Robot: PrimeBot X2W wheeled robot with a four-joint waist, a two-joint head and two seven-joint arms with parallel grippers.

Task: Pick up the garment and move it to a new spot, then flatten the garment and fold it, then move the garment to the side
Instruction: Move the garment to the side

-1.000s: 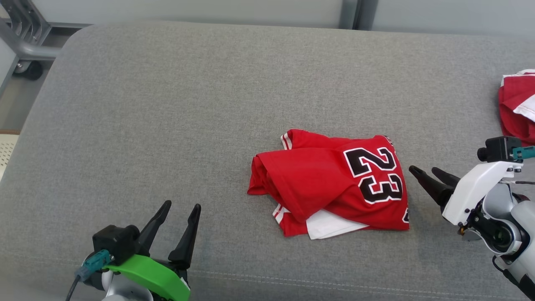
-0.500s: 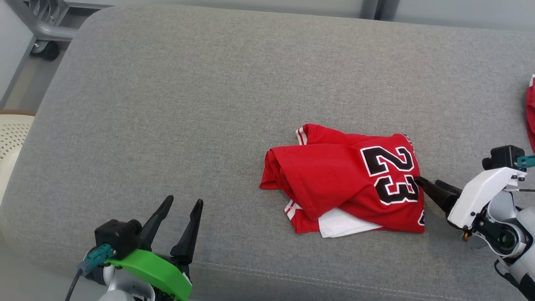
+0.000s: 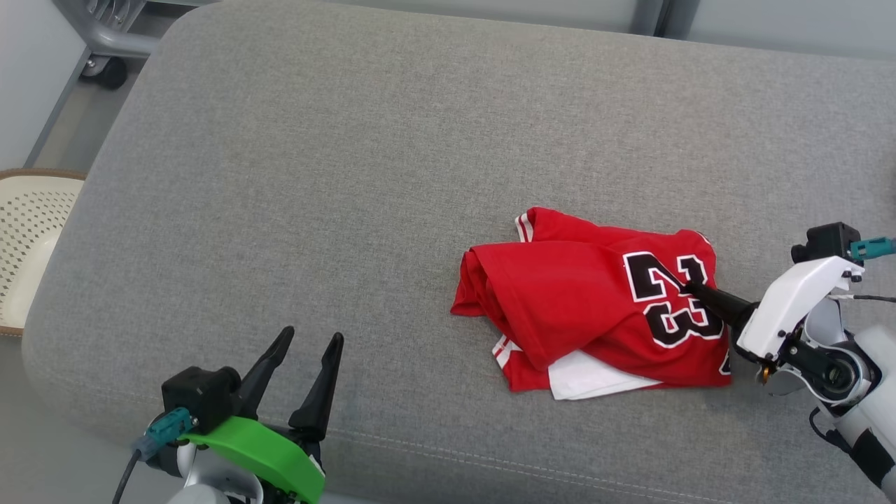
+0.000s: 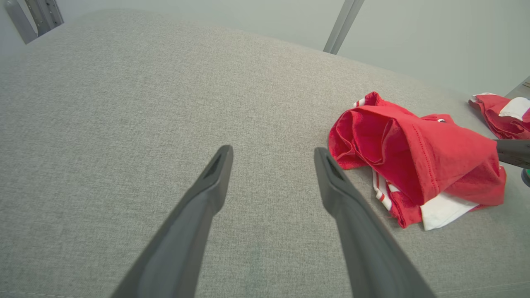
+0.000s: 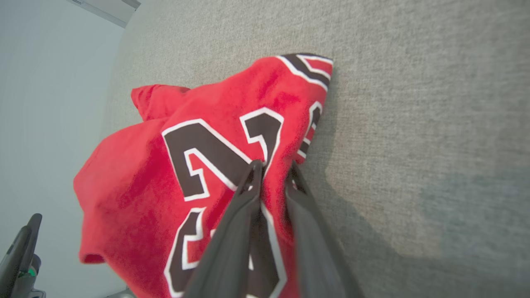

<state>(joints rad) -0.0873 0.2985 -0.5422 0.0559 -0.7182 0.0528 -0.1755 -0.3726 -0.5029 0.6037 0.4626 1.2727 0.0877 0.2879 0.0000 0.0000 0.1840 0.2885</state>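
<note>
The red garment (image 3: 581, 301), crumpled with its black "23" facing up, lies right of centre on the grey cushion (image 3: 315, 175). The right pincer (image 3: 689, 287) reaches in low from the right, clenched on the numerals near the cloth's right edge, seemingly with a fold nipped between its fingers. The left pincer (image 3: 311, 334) stands released near the front edge, well apart from the garment. A white perforated basket (image 3: 28, 231) sits beyond the cushion's left end.

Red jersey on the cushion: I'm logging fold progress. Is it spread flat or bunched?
Bunched. The red jersey lies in a crumpled heap on the grey cushion, layers overlapping, a white panel poking from beneath.
</note>
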